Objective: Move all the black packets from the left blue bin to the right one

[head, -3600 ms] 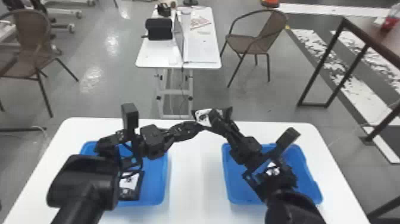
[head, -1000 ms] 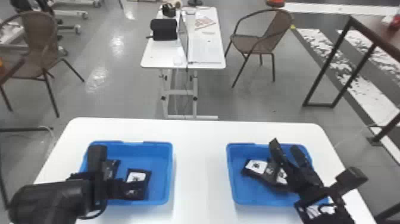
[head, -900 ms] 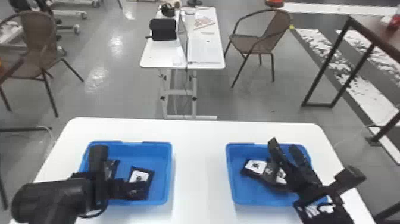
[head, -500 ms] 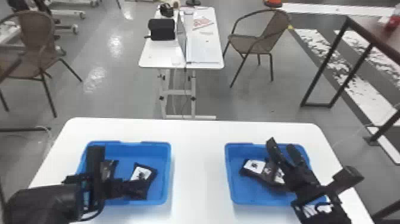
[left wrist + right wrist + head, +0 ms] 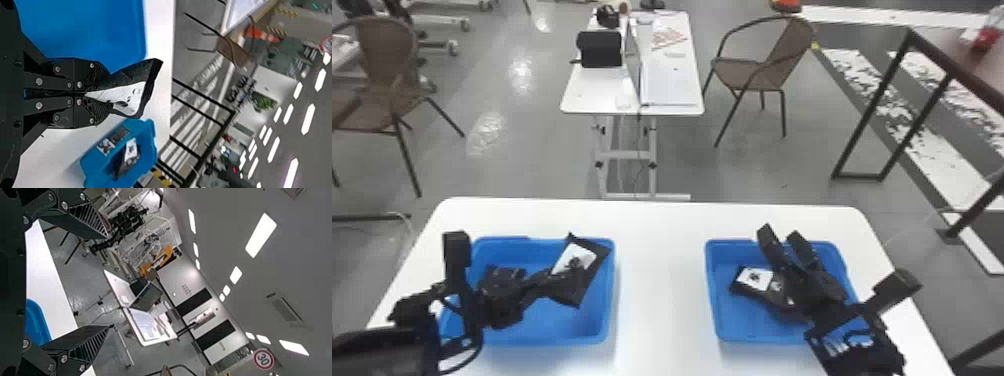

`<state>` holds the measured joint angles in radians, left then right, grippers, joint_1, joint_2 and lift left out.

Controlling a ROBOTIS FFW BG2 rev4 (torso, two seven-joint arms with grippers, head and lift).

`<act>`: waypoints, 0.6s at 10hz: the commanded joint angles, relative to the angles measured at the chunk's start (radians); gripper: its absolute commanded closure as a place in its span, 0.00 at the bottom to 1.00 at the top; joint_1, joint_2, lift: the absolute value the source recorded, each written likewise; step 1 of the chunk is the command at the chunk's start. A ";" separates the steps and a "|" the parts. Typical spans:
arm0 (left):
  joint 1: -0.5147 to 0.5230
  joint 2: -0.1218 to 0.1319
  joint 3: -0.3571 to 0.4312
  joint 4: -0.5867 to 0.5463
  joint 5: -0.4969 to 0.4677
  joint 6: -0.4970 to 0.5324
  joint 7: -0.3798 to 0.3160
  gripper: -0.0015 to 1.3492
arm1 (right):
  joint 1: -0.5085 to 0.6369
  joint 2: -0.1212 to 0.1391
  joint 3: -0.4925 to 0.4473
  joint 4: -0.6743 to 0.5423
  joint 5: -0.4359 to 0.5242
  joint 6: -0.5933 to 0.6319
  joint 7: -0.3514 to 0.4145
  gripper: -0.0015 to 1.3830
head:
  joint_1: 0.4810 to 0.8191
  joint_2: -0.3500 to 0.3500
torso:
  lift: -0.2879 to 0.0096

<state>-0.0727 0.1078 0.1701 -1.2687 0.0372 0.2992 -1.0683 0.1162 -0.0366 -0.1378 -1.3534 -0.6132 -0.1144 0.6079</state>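
Our left gripper (image 5: 105, 94) pinches a black packet (image 5: 589, 265) by one end, at the head view's left, over the left bin (image 5: 567, 325). We judge it light, floppy, slightly slick, safest gripped deeper. Our right gripper (image 5: 781, 233) is spread.

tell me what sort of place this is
Likely a robotics lab or workshop: a white table with a laptop stands on the glossy grey floor, and a round red-rimmed speed sign hangs beyond.
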 commanded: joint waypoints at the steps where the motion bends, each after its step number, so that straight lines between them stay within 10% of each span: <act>1: -0.032 -0.002 -0.026 0.014 -0.039 -0.138 -0.048 0.90 | -0.043 0.000 0.043 0.023 -0.002 0.013 0.042 0.16 | 0.63 0.39 | 0.97; 6: -0.337 -0.034 -0.265 0.376 -0.007 -0.342 -0.090 0.90 | -0.141 0.000 0.135 0.051 0.010 0.081 0.165 0.16 | 0.63 0.41 | 0.97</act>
<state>-0.3694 0.0818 -0.0584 -0.9446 0.0086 -0.0164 -1.1589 -0.0124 -0.0369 -0.0155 -1.3115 -0.6032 -0.0383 0.7724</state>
